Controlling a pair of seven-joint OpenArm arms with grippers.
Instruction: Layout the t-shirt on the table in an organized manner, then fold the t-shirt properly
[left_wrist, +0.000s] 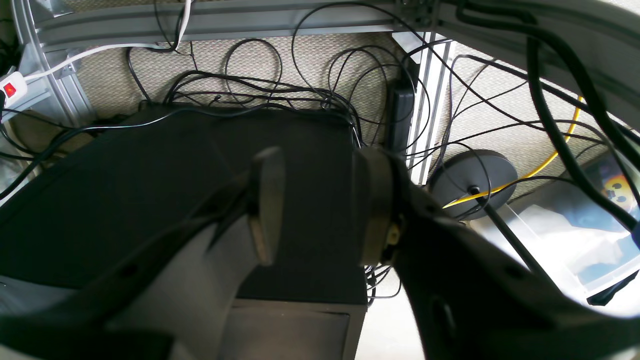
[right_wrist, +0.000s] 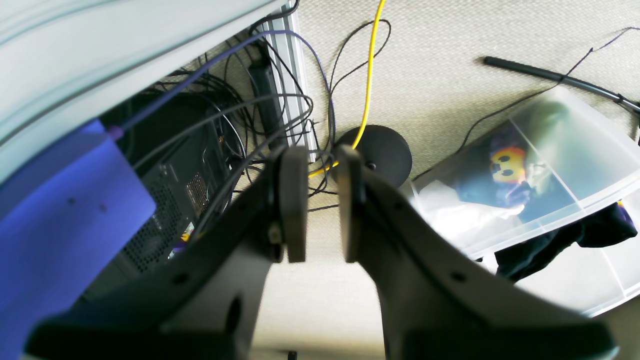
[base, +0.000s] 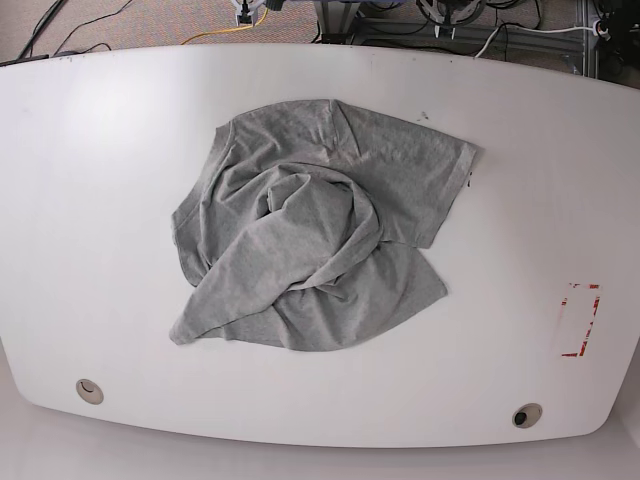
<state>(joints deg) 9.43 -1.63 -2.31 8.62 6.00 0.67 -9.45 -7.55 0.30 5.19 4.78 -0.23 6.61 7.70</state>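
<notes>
Both sets of fingers hang off the table, over the floor, and hold nothing. On the left arm the left fingers (left_wrist: 315, 205) stand moderately apart, with a black box (left_wrist: 175, 200) and a tangle of black cables (left_wrist: 280, 95) on the carpet behind them. On the right arm the right fingers (right_wrist: 320, 202) leave only a narrow gap between the pads, above a round black stand base (right_wrist: 380, 150), a yellow cable (right_wrist: 369, 75) and a clear plastic bin (right_wrist: 550, 165).

In the base view neither arm shows. The t-shirt (base: 320, 230) lies crumpled in a loose heap near the middle of the table (base: 90, 200), its cloth twisted and folded over itself. A red tape rectangle (base: 580, 320) sits well apart from it, and two grommets (base: 89, 391) mark the near edge.
</notes>
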